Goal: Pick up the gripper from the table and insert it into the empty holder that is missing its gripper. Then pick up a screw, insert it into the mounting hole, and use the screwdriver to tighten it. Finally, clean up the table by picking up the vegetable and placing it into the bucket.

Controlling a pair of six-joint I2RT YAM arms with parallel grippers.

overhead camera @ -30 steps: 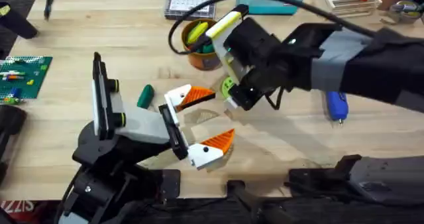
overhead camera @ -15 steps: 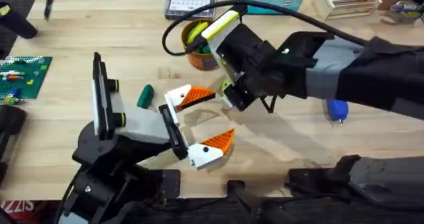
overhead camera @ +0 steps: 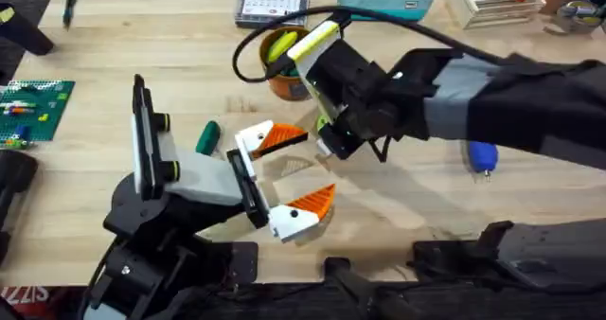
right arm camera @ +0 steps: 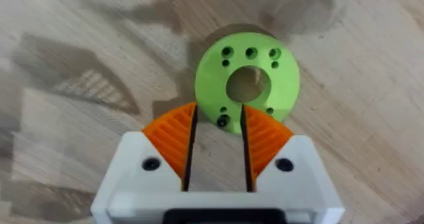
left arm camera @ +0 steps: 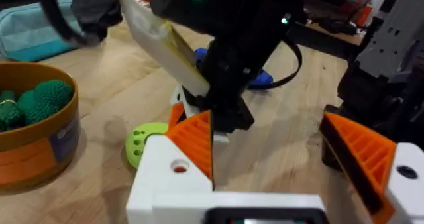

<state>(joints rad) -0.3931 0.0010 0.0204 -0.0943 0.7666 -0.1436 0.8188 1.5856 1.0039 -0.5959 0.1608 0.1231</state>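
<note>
Risk we see: our right gripper [right arm camera: 217, 139], fingers nearly closed and empty, hangs at the rim of the green disc [right arm camera: 246, 86], which lies flat on the table [right arm camera: 79, 45] beside the bucket [left arm camera: 36, 134]; it may push it away. Left gripper [overhead camera: 294, 176] waits wide open.

I'm seeing my left gripper [overhead camera: 294, 173] wearing a white body, orange ribbed pads [left arm camera: 197, 139] and black screws. My right gripper [right arm camera: 217, 144] is showing matching colours, with a yellow label strip, a looping black cable and a grey-and-black arm.
</note>
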